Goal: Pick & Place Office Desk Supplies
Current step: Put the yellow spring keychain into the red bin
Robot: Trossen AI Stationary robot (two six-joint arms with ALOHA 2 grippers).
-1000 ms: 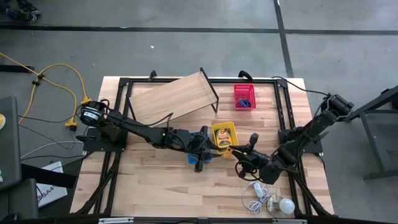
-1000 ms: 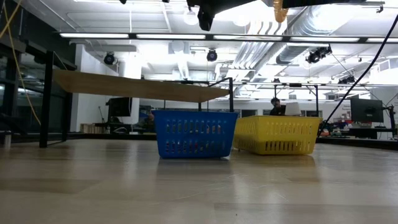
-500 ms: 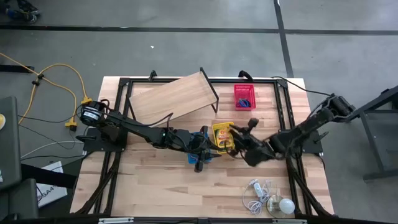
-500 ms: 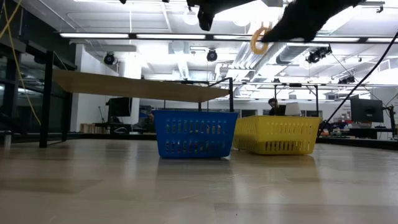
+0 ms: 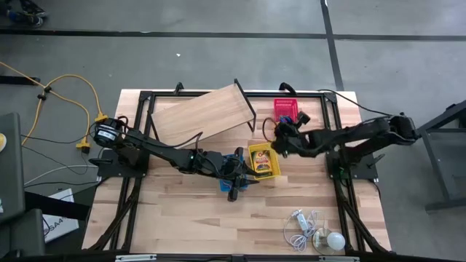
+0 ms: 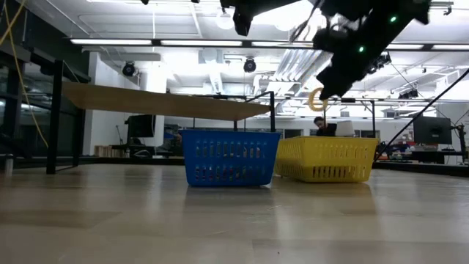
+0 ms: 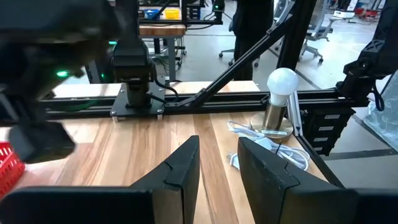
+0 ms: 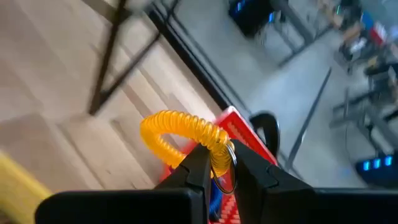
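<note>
My right gripper (image 5: 277,138) hangs above the table between the yellow basket (image 5: 263,161) and the red basket (image 5: 285,113), shut on a yellow coiled loop (image 8: 180,132). The low view shows the loop (image 6: 316,99) in the air above the yellow basket (image 6: 328,159). A yellow-green crayon box (image 5: 263,163) lies inside the yellow basket. My left gripper (image 7: 218,165) is open with nothing between its fingers. It hovers over the blue basket (image 6: 229,157), which it mostly hides in the high view. My right gripper pinches one end of the coiled loop (image 8: 219,151) between its two fingers, beside a thin metal ring (image 8: 227,177). The rest of the coil arches out past the fingertips, lifted clear of the table and baskets.
A light wooden board on black legs (image 5: 204,115) stands slanted at the far left. A white bulb with a thin cord (image 5: 324,236) lies near the front right corner. A black frame runs around the table's edges (image 5: 331,138).
My right gripper has swung from the near right part of the table, by the bulb's cord, past the yellow basket toward the far edge and the red basket. It turned as it went and kept the coiled loop in its fingers, clear of the table.
</note>
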